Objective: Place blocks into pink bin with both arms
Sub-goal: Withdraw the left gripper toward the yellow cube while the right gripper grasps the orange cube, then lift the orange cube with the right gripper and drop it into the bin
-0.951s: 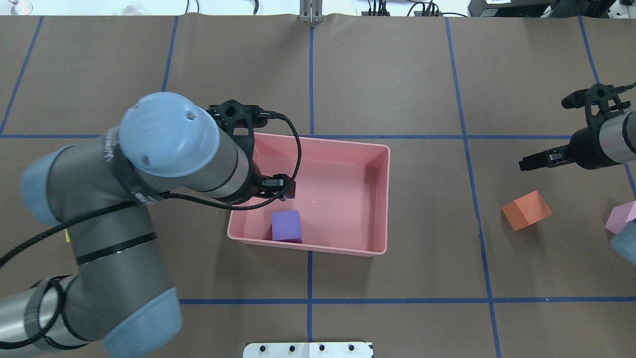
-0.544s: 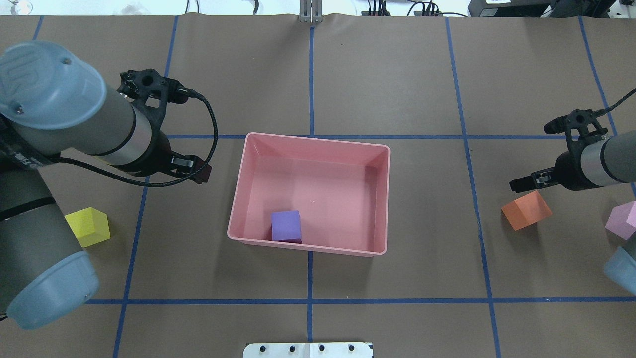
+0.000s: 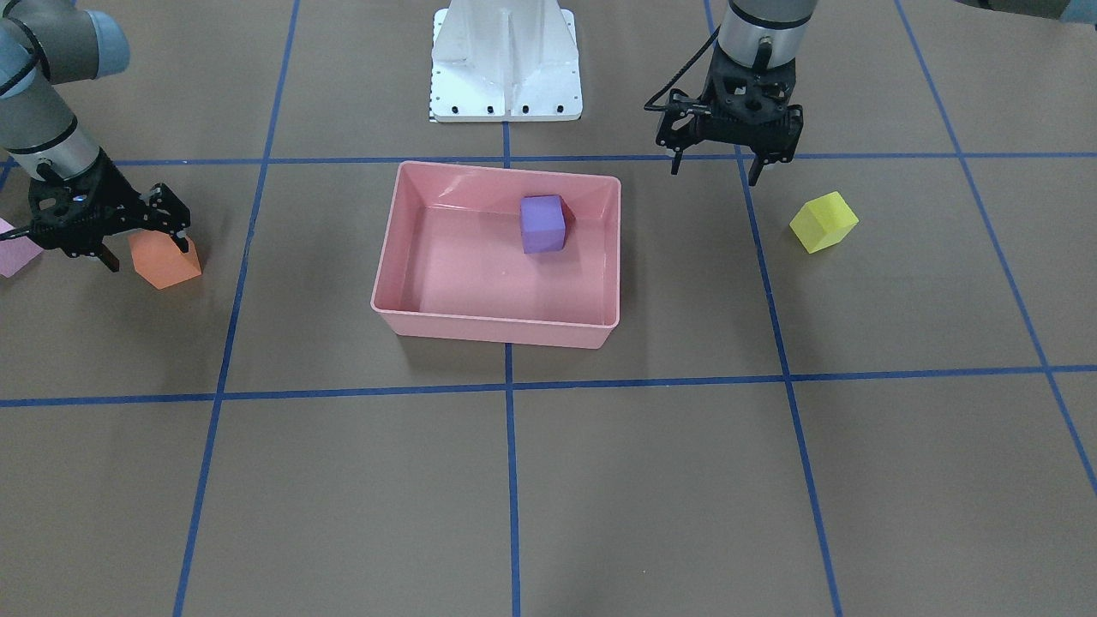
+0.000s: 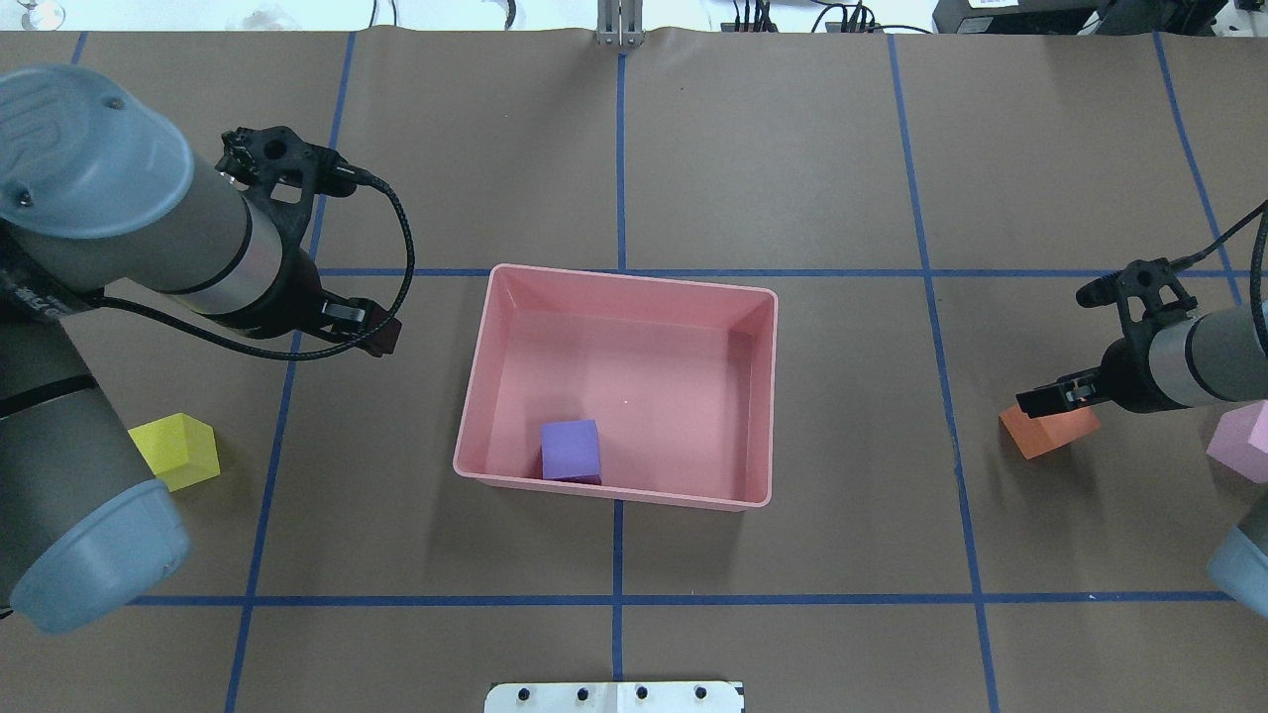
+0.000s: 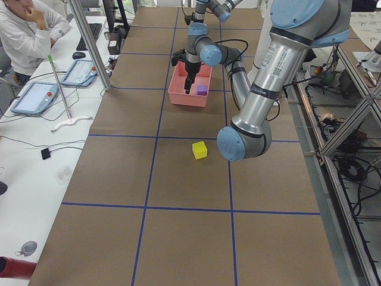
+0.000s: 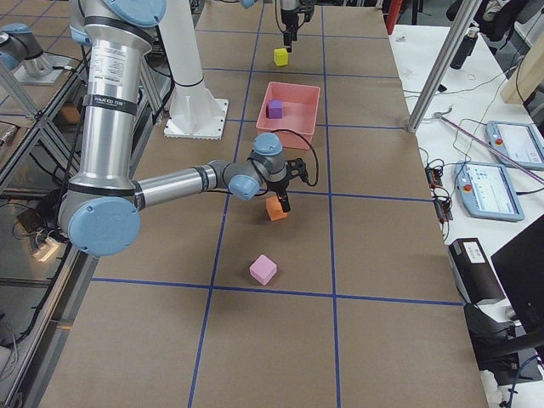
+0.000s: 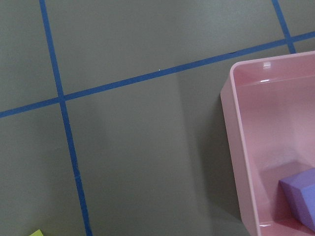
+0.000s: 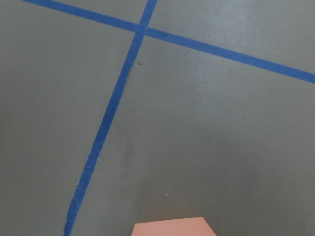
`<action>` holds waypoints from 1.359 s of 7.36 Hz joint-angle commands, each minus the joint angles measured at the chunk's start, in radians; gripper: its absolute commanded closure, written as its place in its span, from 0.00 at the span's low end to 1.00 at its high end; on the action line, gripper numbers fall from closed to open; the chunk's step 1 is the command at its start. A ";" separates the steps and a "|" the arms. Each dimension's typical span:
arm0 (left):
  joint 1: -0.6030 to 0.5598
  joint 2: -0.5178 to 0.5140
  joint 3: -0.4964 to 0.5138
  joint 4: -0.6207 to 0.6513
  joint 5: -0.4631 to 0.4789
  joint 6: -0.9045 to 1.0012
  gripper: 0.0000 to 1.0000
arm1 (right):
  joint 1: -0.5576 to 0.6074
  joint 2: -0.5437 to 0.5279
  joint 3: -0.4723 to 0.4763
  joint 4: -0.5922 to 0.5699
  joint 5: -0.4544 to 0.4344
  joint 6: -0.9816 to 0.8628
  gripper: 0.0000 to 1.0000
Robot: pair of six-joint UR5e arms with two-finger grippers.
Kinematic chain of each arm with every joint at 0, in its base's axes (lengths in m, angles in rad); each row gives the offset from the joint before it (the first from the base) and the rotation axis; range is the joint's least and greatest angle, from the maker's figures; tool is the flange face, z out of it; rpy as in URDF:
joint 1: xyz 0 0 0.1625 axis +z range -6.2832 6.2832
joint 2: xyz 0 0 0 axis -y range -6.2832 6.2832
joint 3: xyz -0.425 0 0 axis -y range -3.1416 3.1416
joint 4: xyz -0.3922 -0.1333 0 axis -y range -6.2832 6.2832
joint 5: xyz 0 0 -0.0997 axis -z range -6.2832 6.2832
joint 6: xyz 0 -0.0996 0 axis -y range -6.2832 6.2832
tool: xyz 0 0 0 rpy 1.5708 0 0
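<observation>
Beneath the right gripper (image 3: pixel 146 250), spread wide, orange block (image 3: pixel 163 267), seemingly partly between its jaws.

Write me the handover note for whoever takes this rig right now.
Left gripper: open, empty, above the table between the pink bin and the yellow-green block.
Right gripper: open, low at the orange block, not shut on it.
Done: purple block lies in the bin.
To do: orange, yellow-green and light pink block, all on the table outside the bin.
</observation>
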 commanded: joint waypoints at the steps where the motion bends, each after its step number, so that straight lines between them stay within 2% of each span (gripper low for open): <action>1: 0.000 -0.004 0.001 0.000 0.000 -0.006 0.00 | -0.023 -0.009 -0.016 0.005 -0.014 0.002 0.03; 2: 0.000 -0.002 0.001 0.000 0.000 -0.006 0.00 | -0.032 -0.009 -0.016 0.005 -0.015 0.079 0.46; 3: 0.000 -0.002 0.006 -0.002 0.000 -0.006 0.00 | -0.066 0.002 -0.011 0.010 -0.052 0.162 0.97; 6: -0.012 0.019 0.006 -0.032 0.000 0.014 0.00 | -0.074 0.080 0.059 -0.004 -0.058 0.264 1.00; 7: -0.012 0.031 0.006 -0.034 0.001 0.017 0.00 | -0.051 0.123 0.087 -0.059 -0.040 0.266 1.00; 8: -0.035 0.066 0.006 -0.040 0.001 0.125 0.00 | 0.008 0.216 0.128 -0.220 0.018 0.267 1.00; 9: -0.084 0.123 0.001 -0.061 -0.012 0.212 0.00 | 0.035 0.318 0.171 -0.401 0.037 0.267 1.00; 10: -0.101 0.203 0.006 -0.136 -0.024 0.250 0.00 | 0.050 0.435 0.203 -0.573 0.043 0.273 1.00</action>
